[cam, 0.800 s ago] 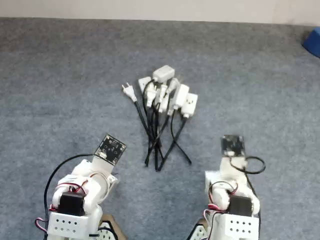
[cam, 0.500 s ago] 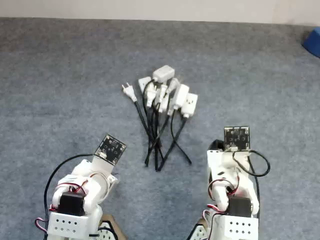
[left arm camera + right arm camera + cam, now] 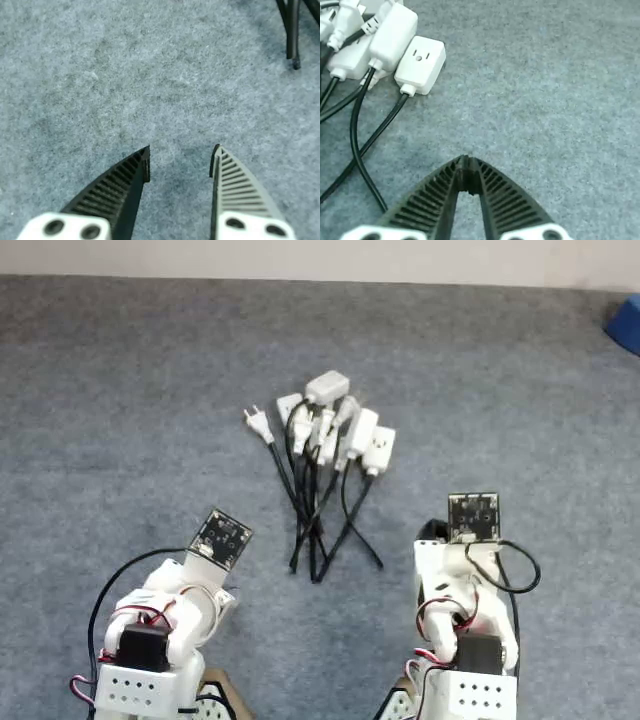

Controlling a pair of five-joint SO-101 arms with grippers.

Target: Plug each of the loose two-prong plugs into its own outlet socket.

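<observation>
A tangle of white plugs and outlet sockets on black cords lies on the grey carpet in the middle of the high view. One two-prong plug sticks out on its left side. On the tangle's right side is a square white socket block, face up. My left gripper is open over bare carpet, with black cord ends farther off. My right gripper is shut on nothing, a short way from the socket block.
Both arms sit at the near edge, the left arm and the right arm, with the cords' loose ends between them. A blue object lies at the far right edge. Grey carpet surrounds the tangle.
The right arm has shifted a little forward toward the tangle, then held still. The left arm and the plugs have not moved.
</observation>
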